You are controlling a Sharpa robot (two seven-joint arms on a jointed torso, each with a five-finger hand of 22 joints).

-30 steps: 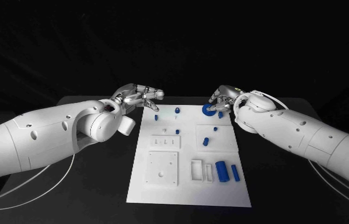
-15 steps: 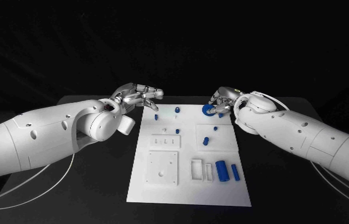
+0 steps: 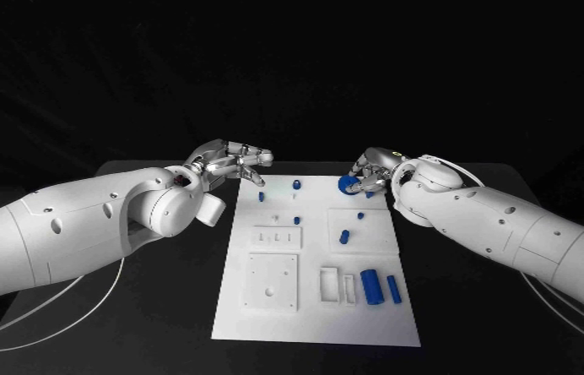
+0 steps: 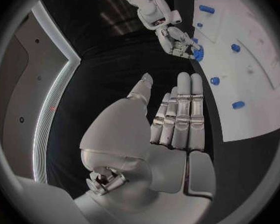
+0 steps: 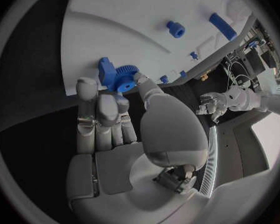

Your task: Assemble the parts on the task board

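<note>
The white task board [image 3: 314, 307] lies in the middle of the black table. At its far right corner sits a blue gear [image 3: 352, 186]. My right hand [image 3: 374, 169] is on it. In the right wrist view the thumb and fingertips of my right hand [image 5: 118, 134] pinch the toothed blue gear [image 5: 119, 77] at the board's edge [image 5: 84, 45]. My left hand [image 3: 231, 159] hovers off the board's far left corner, fingers apart and holding nothing. The left wrist view shows my left hand [image 4: 174, 124] with fingers straight and, beyond it, my right hand [image 4: 176, 39] on the gear [image 4: 198, 54].
Small blue pegs [image 3: 262, 196] stand on the far half of the board, and a blue piece [image 3: 344, 237] lies on the right square plate. Two blue cylinders [image 3: 372, 286] lie near the front right beside a white slotted block [image 3: 331, 284]. A white square block [image 3: 272, 280] sits at front left.
My right hand has shifted slightly on the blue gear. The left hand and the other parts have not moved.
</note>
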